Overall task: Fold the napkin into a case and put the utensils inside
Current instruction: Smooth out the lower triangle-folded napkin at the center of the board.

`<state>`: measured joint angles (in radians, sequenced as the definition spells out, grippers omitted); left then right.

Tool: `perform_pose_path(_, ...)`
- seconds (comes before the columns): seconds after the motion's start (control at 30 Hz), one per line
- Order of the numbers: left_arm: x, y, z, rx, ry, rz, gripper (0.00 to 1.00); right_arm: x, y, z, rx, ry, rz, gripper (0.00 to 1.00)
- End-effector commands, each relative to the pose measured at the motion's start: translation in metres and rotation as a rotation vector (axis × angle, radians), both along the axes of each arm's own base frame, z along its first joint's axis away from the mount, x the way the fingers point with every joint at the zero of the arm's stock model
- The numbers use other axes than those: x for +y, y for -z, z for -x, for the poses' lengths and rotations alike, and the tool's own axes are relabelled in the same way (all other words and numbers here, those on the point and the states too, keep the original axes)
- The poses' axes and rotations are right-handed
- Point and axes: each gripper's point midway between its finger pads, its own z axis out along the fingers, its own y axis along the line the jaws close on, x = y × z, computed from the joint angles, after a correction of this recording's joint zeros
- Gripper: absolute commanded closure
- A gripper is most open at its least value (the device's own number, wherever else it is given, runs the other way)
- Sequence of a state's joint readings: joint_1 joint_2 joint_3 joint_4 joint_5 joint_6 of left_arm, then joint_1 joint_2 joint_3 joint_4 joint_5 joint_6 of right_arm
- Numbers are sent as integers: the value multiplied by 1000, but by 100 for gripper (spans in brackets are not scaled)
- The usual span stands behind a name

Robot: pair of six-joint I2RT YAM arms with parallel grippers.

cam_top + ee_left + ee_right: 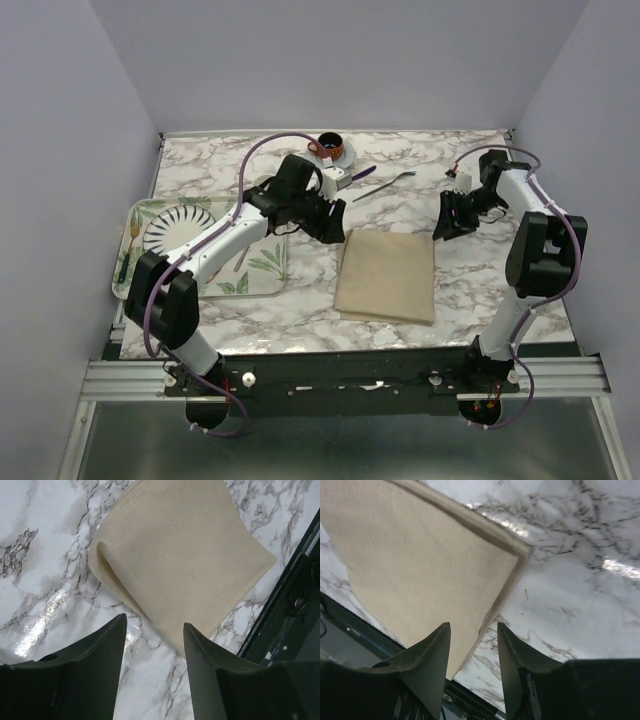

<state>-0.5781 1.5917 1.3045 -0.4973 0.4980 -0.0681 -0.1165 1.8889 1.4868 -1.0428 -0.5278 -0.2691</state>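
Observation:
The beige napkin [385, 275] lies folded in a flat rectangle on the marble table between the two arms. My left gripper [333, 224] hovers just off its far left corner, open, with nothing between its fingers. In the left wrist view the napkin [180, 555] shows a layered fold at its left edge, ahead of the left gripper [154, 625]. My right gripper [446, 222] hangs by the far right corner, also open. The right wrist view has the napkin's [420, 565] edge below the right gripper [472, 627]. A purple knife [362, 173] and a silver spoon [385, 186] lie behind the napkin.
A leaf-printed tray [255, 275] at the left holds a striped plate [172, 228] and more cutlery. A cup on a saucer [330, 150] stands at the back. The table's dark front rail [300, 595] runs just past the napkin's near edge.

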Motion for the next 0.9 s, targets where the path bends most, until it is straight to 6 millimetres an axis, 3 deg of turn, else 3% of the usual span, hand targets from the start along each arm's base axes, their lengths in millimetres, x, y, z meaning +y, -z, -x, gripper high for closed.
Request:
perform_pose_path(0.0, -15, 14, -9, 147, -136, 92, 38, 31, -9, 24, -49, -95, -132, 48)
perform_pose_path(0.03, -16, 13, -11, 136, -143, 110, 37, 36, -20, 30, -96, -121, -135, 48)
perform_pose_path(0.1, -14, 16, -19, 126, -157, 132, 35, 38, -23, 45, -134, -193, -99, 48)
perform_pose_path(0.2, -14, 17, -22, 248, -180, 186, 35, 40, -42, 58, -259, -348, -2, 48)
perform_pose_path(0.23, -10, 19, -27, 299, -218, 209, 35, 59, -48, 65, -301, -442, 12, 47)
perform_pose_path(0.3, -9, 21, -23, 351, -221, 250, 35, 71, -63, 66, -434, -533, 83, 45)
perform_pose_path(0.33, -8, 19, -21, 356, -224, 264, 35, 93, -58, 80, -452, -619, 85, 45)
perform_pose_path(0.4, -6, 24, -14, 382, -224, 269, 35, 113, -69, 82, -554, -651, 119, 44)
perform_pose_path(0.43, -5, 23, -11, 386, -225, 270, 35, 133, -63, 98, -555, -723, 108, 44)
perform_pose_path(0.5, -1, 31, -3, 417, -240, 260, 35, 152, -63, 102, -623, -748, 132, 44)
perform_pose_path(0.53, 1, 32, -1, 418, -248, 258, 36, 170, -59, 115, -644, -817, 128, 44)
perform_pose_path(0.57, 4, 40, 4, 432, -259, 255, 37, 173, -45, 121, -633, -832, 159, 44)
perform_pose_path(0.63, 4, 44, 9, 465, -281, 264, 37, 194, -33, 134, -630, -895, 141, 44)
perform_pose_path(0.73, 7, 53, 14, 500, -314, 264, 38, 207, -17, 144, -614, -956, 167, 43)
perform_pose_path(0.87, 16, 61, 14, 497, -358, 258, 38, 230, -7, 152, -661, -1031, 144, 43)
